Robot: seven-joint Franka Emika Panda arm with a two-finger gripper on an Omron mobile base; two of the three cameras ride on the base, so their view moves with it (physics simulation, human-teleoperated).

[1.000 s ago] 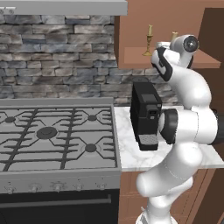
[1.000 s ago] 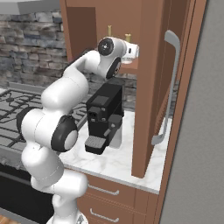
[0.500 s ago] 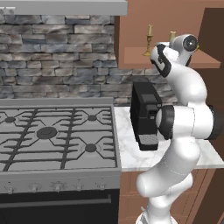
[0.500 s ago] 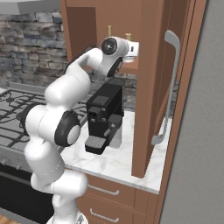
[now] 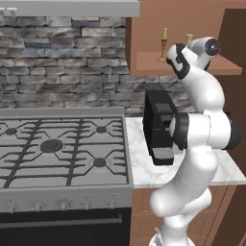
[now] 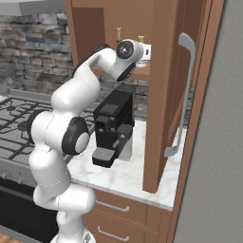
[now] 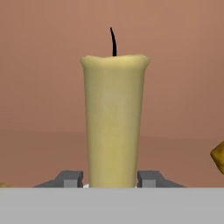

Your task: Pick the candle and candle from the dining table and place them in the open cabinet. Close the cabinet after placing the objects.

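Observation:
My gripper (image 7: 111,179) is shut on a stubby yellow candle (image 7: 113,122) with a black wick; its base is hidden between the grey fingertips (image 7: 70,178). The hand (image 6: 147,51) reaches into the open brown wall cabinet (image 6: 163,28), just above its inner shelf (image 5: 197,65). The held candle (image 5: 189,39) shows above the wrist. To its left, the other candle (image 5: 165,34) stands on a slim brass candlestick on the shelf. The cabinet door (image 6: 161,109) stands wide open with its silver bar handle (image 6: 182,95) facing out. The dining table is out of view.
A black coffee machine (image 5: 161,127) stands on the marble counter (image 5: 144,168) under the cabinet, close to my forearm. A gas stove (image 5: 57,149) lies left of it, against a stone wall. A brass edge (image 7: 218,155) shows at the right of the hand view.
The hand has crept slightly further into the cabinet, still gripping the candle. Nothing else has moved.

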